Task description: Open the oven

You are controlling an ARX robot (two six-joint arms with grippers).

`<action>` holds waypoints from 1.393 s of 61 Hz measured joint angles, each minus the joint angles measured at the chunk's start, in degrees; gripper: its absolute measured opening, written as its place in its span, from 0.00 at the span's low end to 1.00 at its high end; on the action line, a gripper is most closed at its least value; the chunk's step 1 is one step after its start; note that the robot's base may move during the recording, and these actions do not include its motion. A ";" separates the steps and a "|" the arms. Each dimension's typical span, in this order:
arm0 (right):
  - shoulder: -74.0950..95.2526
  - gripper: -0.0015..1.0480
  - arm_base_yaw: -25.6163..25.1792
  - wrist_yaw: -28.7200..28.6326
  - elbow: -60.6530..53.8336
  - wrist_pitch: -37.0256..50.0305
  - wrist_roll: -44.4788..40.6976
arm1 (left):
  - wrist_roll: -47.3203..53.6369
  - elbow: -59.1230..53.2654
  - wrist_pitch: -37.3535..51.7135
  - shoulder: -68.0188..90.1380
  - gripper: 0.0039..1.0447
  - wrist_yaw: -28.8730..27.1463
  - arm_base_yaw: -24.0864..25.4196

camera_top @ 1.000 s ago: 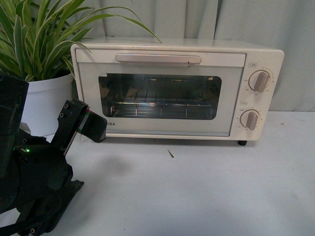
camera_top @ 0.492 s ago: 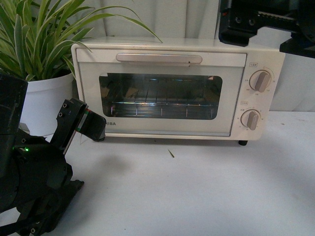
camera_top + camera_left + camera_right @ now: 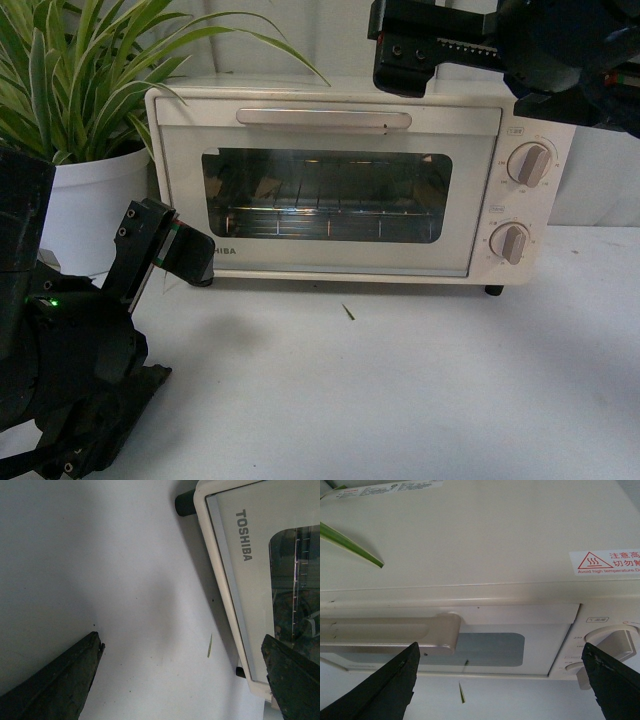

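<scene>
Cream boxy toaster oven (image 3: 340, 190), shut: one silver handle (image 3: 323, 118), two beige knobs (image 3: 529, 164). Right gripper (image 3: 403, 60) at 1 o'clock, left gripper (image 3: 188, 257) at 8 o'clock, both spread wide.

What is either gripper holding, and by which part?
Nothing. The left gripper and right gripper are both open and empty; the right hovers above the oven, handle ungrasped.

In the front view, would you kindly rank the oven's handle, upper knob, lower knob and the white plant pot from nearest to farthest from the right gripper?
1. The handle, just below the right gripper.
2. The upper knob, lower down and to the right.
3. The lower knob, beneath the upper one.
4. The white plant pot, far left.
</scene>
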 joint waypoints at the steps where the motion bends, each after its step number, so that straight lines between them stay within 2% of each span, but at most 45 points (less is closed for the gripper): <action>1: 0.17 0.91 0.07 0.26 0.11 -0.02 0.09 | 0.00 0.00 0.00 0.00 0.94 0.09 0.04; 24: 2.73 0.91 -0.09 1.90 0.92 -0.35 -0.52 | 0.00 0.00 -0.17 -0.17 0.94 0.33 0.26; 51: 2.80 0.91 -1.05 -1.81 1.49 0.11 -0.61 | 0.00 0.00 -0.28 -0.22 0.94 0.24 0.13; 85: 6.36 0.91 -0.96 1.05 6.14 -2.12 0.72 | 0.00 0.00 -0.31 -0.26 0.94 0.17 0.04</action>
